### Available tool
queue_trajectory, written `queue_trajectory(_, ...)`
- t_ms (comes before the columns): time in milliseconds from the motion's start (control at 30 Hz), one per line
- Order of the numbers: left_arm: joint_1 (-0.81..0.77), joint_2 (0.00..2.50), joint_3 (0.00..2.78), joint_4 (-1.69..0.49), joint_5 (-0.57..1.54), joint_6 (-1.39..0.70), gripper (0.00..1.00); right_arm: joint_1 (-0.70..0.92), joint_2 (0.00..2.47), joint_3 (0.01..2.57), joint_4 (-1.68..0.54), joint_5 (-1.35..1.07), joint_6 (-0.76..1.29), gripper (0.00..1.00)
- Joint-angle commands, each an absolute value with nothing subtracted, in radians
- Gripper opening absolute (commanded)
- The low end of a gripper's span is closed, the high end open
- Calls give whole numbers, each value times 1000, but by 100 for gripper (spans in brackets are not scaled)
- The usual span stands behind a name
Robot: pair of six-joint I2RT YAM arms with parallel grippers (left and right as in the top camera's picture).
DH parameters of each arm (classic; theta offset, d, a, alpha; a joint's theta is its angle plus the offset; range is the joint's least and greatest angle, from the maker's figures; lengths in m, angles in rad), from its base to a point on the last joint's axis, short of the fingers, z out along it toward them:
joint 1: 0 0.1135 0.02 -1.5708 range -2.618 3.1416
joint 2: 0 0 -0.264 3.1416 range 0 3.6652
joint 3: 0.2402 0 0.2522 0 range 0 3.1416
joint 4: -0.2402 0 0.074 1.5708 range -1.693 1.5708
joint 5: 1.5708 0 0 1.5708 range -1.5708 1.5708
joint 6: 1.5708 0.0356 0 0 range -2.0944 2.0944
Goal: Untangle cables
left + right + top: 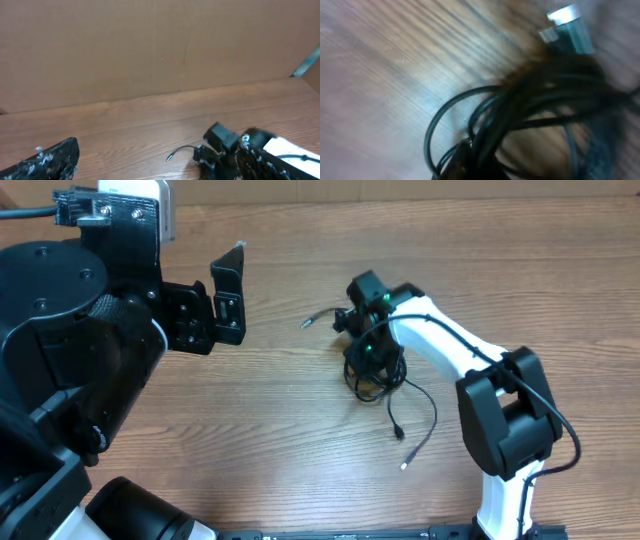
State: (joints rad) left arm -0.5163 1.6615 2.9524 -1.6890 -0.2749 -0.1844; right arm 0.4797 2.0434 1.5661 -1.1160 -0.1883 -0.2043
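The right jaws are clamped on the cables, the left jaws parted. They should be lifted slowly, not jerked.

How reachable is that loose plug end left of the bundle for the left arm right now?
Probably yes. The left gripper is open, with only bare table between it and the loose plug end; the right gripper, shut on the cable bundle, sits beyond the plug.
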Motion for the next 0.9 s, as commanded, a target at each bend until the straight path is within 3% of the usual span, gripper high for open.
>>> queue_trajectory(0,-517,1656,2960,-1689,-293,-179,100,484,1877,1840,-1234,-200,-157,4)
queue_trajectory(133,-517,1656,2960,-1689,-308,-153,100,476,1789,2276,-1406,-200,-120,4)
queue_trajectory(300,-517,1656,2960,-1689,-322,-153,100,429,1754,2543,-1454,-200,-115,4)
queue_trajectory(467,-517,1656,2960,-1689,-319,-154,100,418,1779,2444,-1596,-199,-123,4)
queue_trajectory(600,-517,1656,2960,-1689,-313,-154,100,419,1794,2260,-1549,-141,-122,4)
queue_trajectory(667,-517,1656,2960,-1689,-314,-154,100,419,1792,2296,-1555,-140,-90,4)
queue_trajectory(867,-517,1656,2960,-1677,-315,-154,100,419,1724,2715,-1499,-132,-18,4)
